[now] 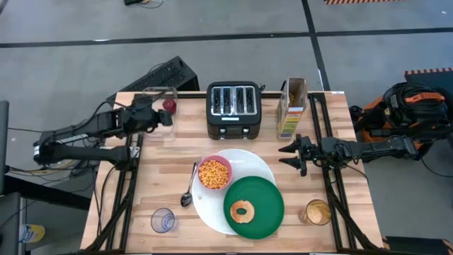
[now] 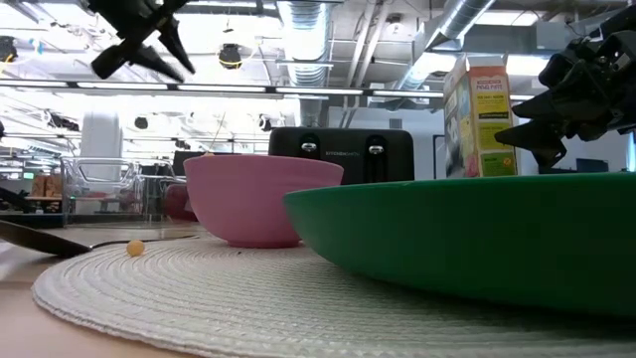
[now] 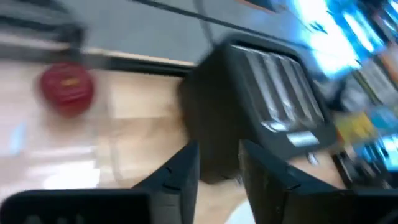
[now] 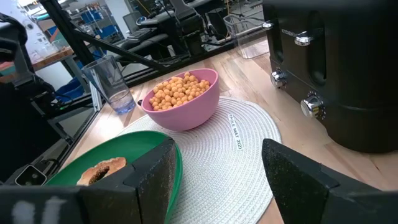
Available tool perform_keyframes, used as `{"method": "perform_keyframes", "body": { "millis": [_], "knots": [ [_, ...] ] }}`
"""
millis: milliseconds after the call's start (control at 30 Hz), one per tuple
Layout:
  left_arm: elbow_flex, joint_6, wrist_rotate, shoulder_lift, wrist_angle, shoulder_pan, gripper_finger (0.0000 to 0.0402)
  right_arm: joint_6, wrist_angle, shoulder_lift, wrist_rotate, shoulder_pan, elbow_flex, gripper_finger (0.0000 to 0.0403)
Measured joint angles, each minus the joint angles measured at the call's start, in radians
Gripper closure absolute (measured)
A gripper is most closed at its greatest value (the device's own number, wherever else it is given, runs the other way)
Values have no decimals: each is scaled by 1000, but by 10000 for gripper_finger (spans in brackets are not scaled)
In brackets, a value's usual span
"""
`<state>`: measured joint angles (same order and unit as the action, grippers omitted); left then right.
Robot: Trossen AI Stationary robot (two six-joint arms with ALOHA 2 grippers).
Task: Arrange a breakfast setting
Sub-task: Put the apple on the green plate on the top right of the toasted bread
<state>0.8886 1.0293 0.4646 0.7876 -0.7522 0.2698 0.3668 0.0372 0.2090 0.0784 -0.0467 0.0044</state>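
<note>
A big white round placemat point(image 1: 212, 212) lies at the table's near middle. On it stand a pink bowl point(image 1: 214, 173) of orange cereal point(image 4: 180, 90) and a smaller green plate point(image 1: 265, 202) with a ring bagel point(image 1: 243, 210). A metal spoon point(image 1: 189, 190) lies at the white placemat's left edge. A small red fruit point(image 1: 170, 105) lies at the far left, within the outline of a clear container point(image 1: 157, 95); it also shows in the left wrist view point(image 3: 67, 88). My left gripper point(image 1: 168, 117) is open and empty, raised beside the fruit. My right gripper point(image 1: 283, 155) is open and empty, right of the white placemat.
A black toaster point(image 1: 234, 108) stands at the far middle, with a cereal box point(image 1: 293, 106) to its right. An empty glass point(image 1: 163, 220) stands near the front left. A glass with orange contents point(image 1: 317, 212) stands near the front right.
</note>
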Motion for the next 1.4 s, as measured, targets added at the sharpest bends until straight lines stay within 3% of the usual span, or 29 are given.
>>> {"method": "perform_keyframes", "body": {
  "millis": [167, 667, 933, 1400],
  "knots": [
    [0, 179, 63, 12, -95, 46, 240, 0, 0, 0, 0, 0, 0, 143],
    [0, 128, 14, 232, -37, 331, 16, 0, 0, 0, 0, 0, 0, 143],
    [0, 32, 58, 320, 15, 419, 7, 0, 0, 0, 0, 0, 0, 143],
    [0, -174, -108, 477, 86, 582, 7, 0, 0, 0, 0, 0, 0, 143]
  ]
}}
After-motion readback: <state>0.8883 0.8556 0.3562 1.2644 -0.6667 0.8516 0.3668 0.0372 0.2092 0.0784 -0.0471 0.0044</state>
